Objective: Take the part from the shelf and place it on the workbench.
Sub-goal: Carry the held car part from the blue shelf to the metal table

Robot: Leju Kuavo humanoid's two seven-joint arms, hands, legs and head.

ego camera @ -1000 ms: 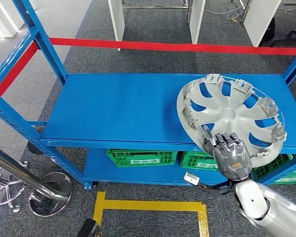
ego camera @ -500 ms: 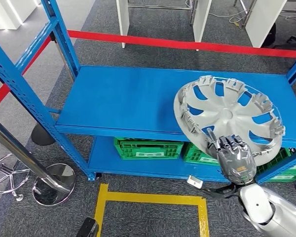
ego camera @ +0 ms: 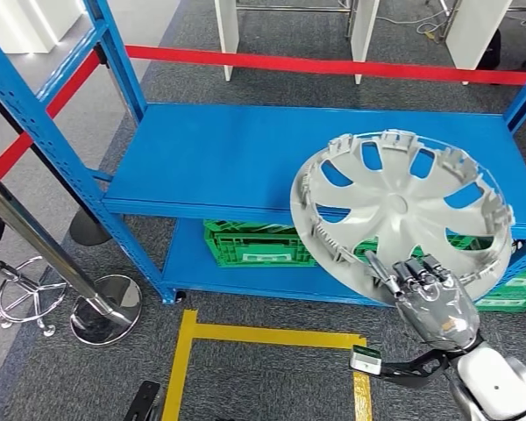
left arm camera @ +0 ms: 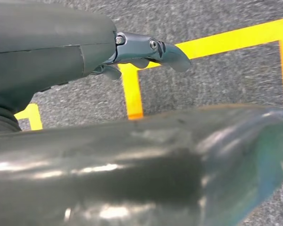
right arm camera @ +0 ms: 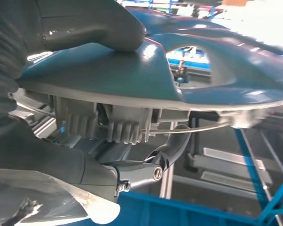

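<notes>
Right hand (ego camera: 437, 303) grips the near rim of the silver wheel cover (ego camera: 402, 210); in the head view its fingers (ego camera: 412, 270) curl over the rim's edge. Right wrist view confirms: thumb (right arm camera: 94, 23) presses on one face of the cover (right arm camera: 211, 75), darker fingers (right arm camera: 147, 172) hook under the ribbed rim on the other face. Cover is tilted, clip side facing up, its far edge over the right part of the blue shelf (ego camera: 247, 162) deck, its near edge hanging out past the shelf's front lip over the grey carpet. Cannot tell whether the far edge touches the deck. Green crates (ego camera: 257, 246) sit on the lower shelf level, below the cover and to its left. Yellow floor tape (ego camera: 266, 335) marks a rectangle on the carpet in front of the shelf. Red barrier belt (ego camera: 326, 66) runs across beyond the shelf; chrome stanchion (ego camera: 81, 294) stands near left. Left hand (left arm camera: 147, 49) hangs over carpet and yellow tape, fingers apart, holding nothing.
</notes>
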